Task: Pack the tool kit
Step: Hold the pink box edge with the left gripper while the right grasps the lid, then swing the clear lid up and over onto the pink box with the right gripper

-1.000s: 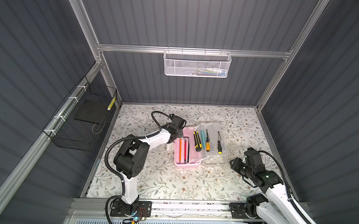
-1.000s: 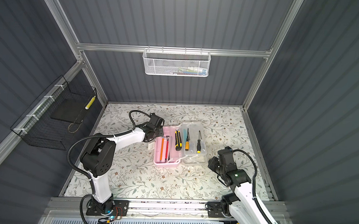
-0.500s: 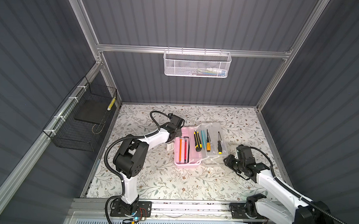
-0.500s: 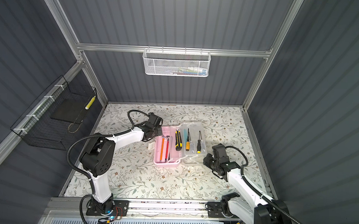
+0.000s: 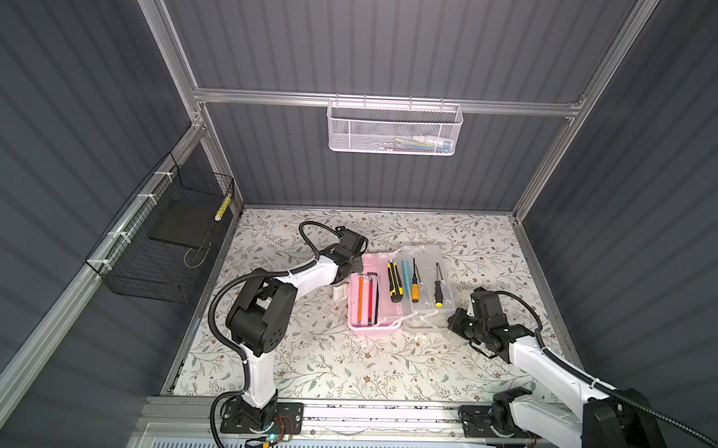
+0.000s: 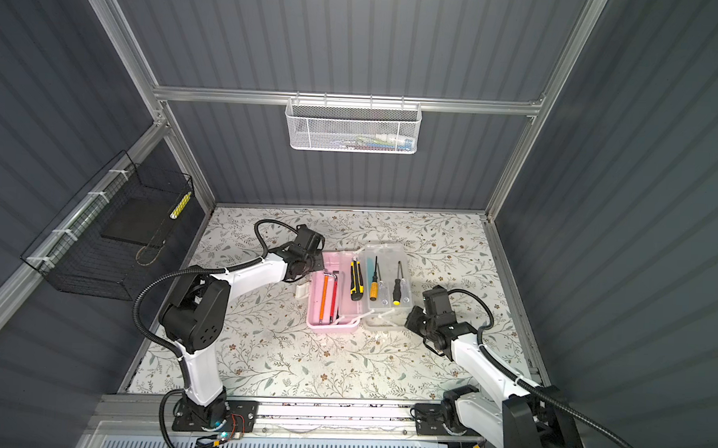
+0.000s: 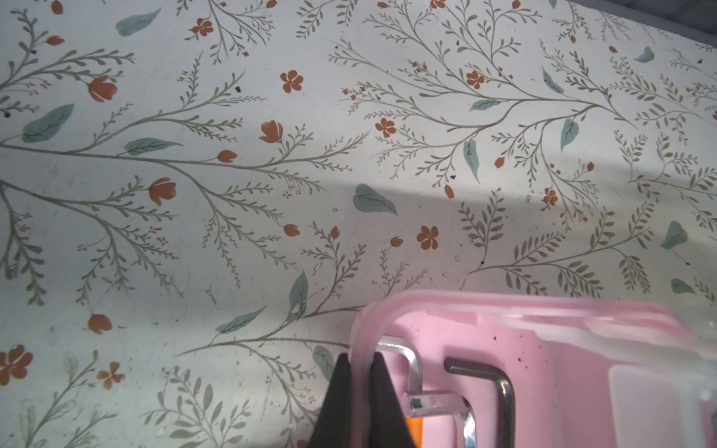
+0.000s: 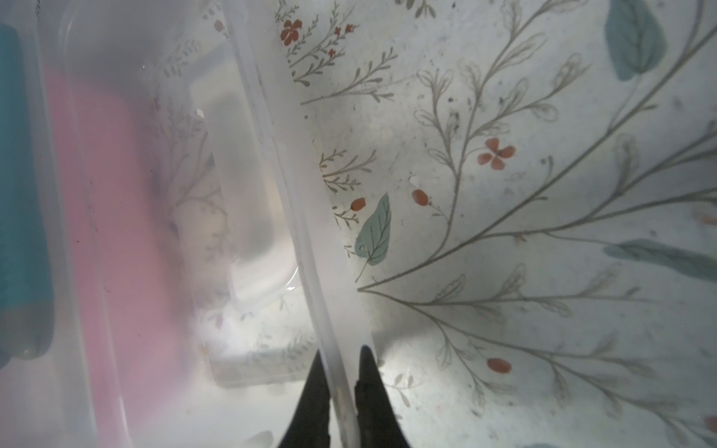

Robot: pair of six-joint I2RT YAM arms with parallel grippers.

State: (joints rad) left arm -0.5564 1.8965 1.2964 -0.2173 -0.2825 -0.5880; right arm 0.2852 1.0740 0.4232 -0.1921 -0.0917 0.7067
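Observation:
The tool kit lies open in both top views: pink case [image 5: 382,313] [image 6: 347,314] with its frosted clear lid [image 5: 427,253] [image 6: 389,251] folded flat to the right. An orange tool [image 5: 361,298], a red one and hex keys [image 7: 500,384] lie in the pink half. A yellow-black utility knife [image 5: 394,282] lies in the pink half too, and two screwdrivers [image 5: 416,285] rest on the lid. My left gripper [image 7: 361,358] [image 5: 357,268] is shut on the pink case's far-left rim [image 7: 504,306]. The right gripper [image 8: 343,353] [image 5: 453,320] is shut on the lid's near-right rim [image 8: 295,194].
A white mesh basket [image 5: 394,129] hangs on the back wall with small items inside. A black wire basket [image 5: 161,241] hangs on the left wall. A white latch [image 5: 339,293] sticks out of the case's left side. Grey walls enclose the floral tabletop [image 5: 343,357].
The right arm has swung in from the front right to the lid's corner and shut on its rim. The left gripper has closed on the pink rim.

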